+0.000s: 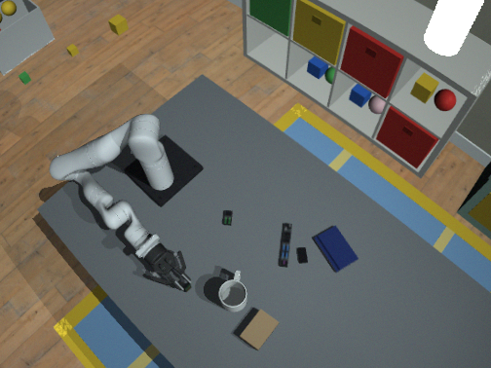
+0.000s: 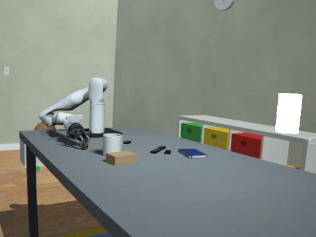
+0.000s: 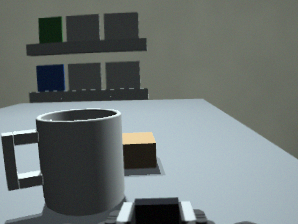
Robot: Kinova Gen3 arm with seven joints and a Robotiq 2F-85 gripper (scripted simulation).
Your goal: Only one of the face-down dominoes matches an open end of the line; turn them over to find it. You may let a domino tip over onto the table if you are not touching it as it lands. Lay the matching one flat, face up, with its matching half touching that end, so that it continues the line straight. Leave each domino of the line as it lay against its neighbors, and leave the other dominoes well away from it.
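Observation:
My gripper [image 1: 184,283] [image 2: 84,142] [image 3: 157,214] is shut on a dark domino [image 2: 85,143] [image 3: 156,210], held on edge low over the table, left of the mug in the top view. Green and orange-yellow marks show on its face in the exterior view; whether it touches the table is unclear. The line [image 1: 285,248] [image 2: 158,149] has grey marks at its far end, blue in the middle and purple at the near end. A black face-down domino [image 1: 302,255] [image 2: 167,152] lies beside it. A domino with green marks [image 1: 227,218] [image 2: 126,142] lies face up, apart.
A mug [image 1: 233,295] [image 2: 112,144] [image 3: 82,162] stands close to the gripper; a dark patch by its handle is unclear. A tan block [image 1: 259,329] [image 2: 121,157] [image 3: 140,151] lies beyond it. A blue book [image 1: 335,248] [image 2: 192,153] lies right of the line.

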